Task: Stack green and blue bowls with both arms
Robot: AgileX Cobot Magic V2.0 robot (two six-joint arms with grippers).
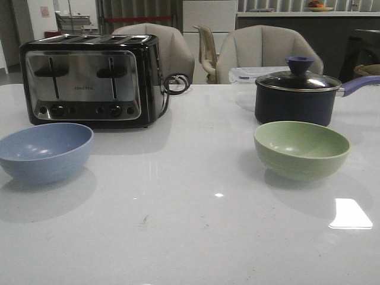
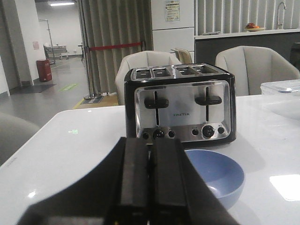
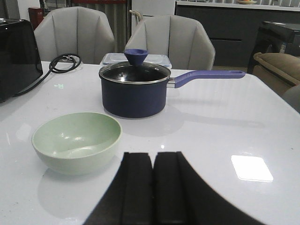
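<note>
The dusty blue bowl (image 1: 44, 151) sits upright and empty at the table's left, in front of the toaster. It also shows in the left wrist view (image 2: 220, 176), just beyond and to one side of my left gripper (image 2: 150, 140), which is shut and empty. The pale green bowl (image 1: 301, 148) sits upright and empty at the right, in front of the saucepan. In the right wrist view the green bowl (image 3: 76, 140) lies beside my right gripper (image 3: 153, 154), which is shut and empty. Neither arm shows in the front view.
A chrome and black toaster (image 1: 92, 80) stands at the back left, its cord (image 1: 176, 83) coiled beside it. A dark lidded saucepan (image 1: 294, 95) with a purple handle stands at the back right, a clear plastic box (image 1: 252, 74) behind it. Chairs stand beyond the table.
</note>
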